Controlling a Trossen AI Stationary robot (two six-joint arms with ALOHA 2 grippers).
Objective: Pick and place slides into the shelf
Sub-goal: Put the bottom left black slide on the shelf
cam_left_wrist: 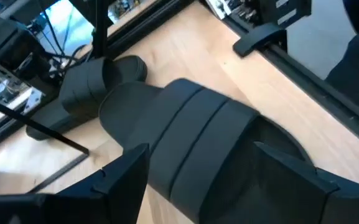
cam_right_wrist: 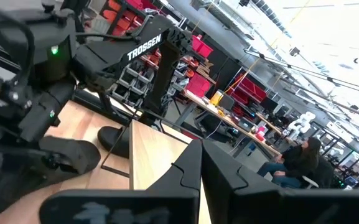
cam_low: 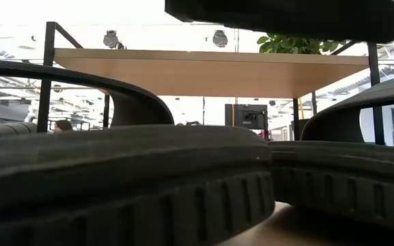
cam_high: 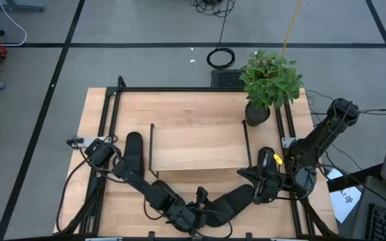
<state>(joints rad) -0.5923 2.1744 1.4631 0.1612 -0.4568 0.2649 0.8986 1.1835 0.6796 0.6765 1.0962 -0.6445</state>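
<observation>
Near the table's front edge, we see our left gripper (cam_left_wrist: 198, 180) wide open over a matte black ribbed-strap slide (cam_left_wrist: 191, 134), holding nothing; right gripper (cam_right_wrist: 201, 171) waits closed, empty, beside the light wooden shelf (cam_high: 199, 144).

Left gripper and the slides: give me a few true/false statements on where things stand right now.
1. The left gripper is open, its fingers on either side of a slide. True.
2. A slide already lies on the shelf top. False: the board is bare in the high view.
3. The right gripper is shut. True.
4. The potted plant stands at the table's near left corner. False: it stands at the far right, beside the shelf.
5. One slide lies left of the shelf. True.
6. The right gripper holds a slide. False: nothing shows between its shut fingers.
</observation>
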